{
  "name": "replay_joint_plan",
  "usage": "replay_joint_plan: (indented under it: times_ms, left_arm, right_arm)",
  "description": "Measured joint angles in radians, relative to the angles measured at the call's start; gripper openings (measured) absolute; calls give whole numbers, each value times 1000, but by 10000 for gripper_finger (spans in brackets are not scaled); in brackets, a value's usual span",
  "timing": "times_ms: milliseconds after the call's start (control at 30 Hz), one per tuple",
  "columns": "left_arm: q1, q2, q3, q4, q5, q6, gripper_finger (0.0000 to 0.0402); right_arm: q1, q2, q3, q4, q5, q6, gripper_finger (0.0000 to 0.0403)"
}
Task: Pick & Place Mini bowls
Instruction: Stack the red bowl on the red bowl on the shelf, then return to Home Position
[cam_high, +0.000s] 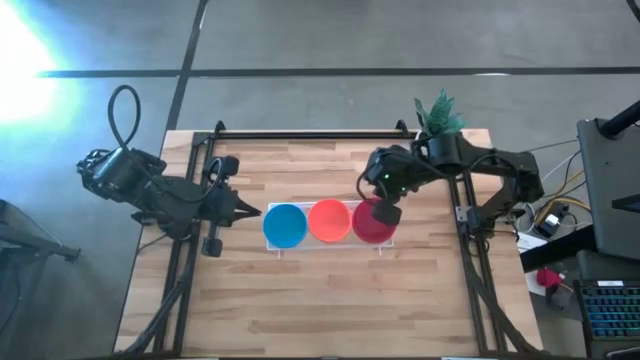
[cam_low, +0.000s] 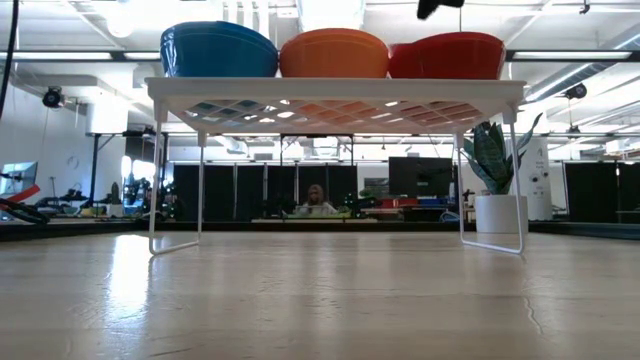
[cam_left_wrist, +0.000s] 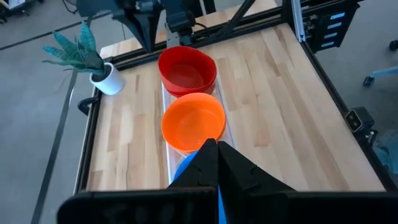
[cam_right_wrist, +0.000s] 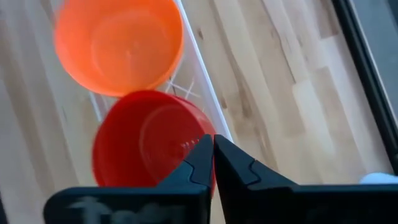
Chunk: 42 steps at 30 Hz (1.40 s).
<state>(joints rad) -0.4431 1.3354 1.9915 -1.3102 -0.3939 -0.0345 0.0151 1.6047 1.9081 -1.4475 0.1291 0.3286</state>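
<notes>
On a wooden table (cam_high: 330, 300), a white tray (cam_low: 335, 92) on thin legs carries three bowls in a row: blue bowl (cam_high: 286, 225), orange bowl (cam_high: 329, 221), red bowl (cam_high: 372, 222). Judged from this layout, the placing looks largely done, with all three visible bowls already on the tray and none lying on the table; whether more remain to be moved, or these are about to be lifted off, cannot be told.

The right gripper (cam_high: 388, 214) hovers at the red bowl's rim, its fingers pressed together and holding nothing, as the right wrist view shows. The left gripper (cam_high: 252, 211) waits just beside the blue bowl, its fingers likewise closed and empty.

The overhead camera gives the order of the bowls and both arms' positions. Only the low camera reveals that the tray stands raised above the table, with the bowls' undersides showing through its lattice. A potted plant (cam_high: 437, 112) sits at the table's far right corner, clearest in the left wrist view.
</notes>
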Motion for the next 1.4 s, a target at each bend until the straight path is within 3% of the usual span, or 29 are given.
replay_joint_plan:
  times_ms: [567, 900, 1100, 1400]
  left_arm:
    - [0, 0, 0, 0, 0, 0, 0]
    - [0, -30, -1, -10, -58, -20, 0]
    - [0, -106, -1, -7, -87, -21, 0]
    - [0, -269, -135, 100, -102, -15, 0]
  right_arm:
    - [0, -1, -184, 50, 2, 2, 8]
    - [28, -62, -65, 52, 31, -3, 8]
    - [92, -162, -14, 147, 30, -70, 8]
    - [213, -393, -151, 359, 18, -126, 8]
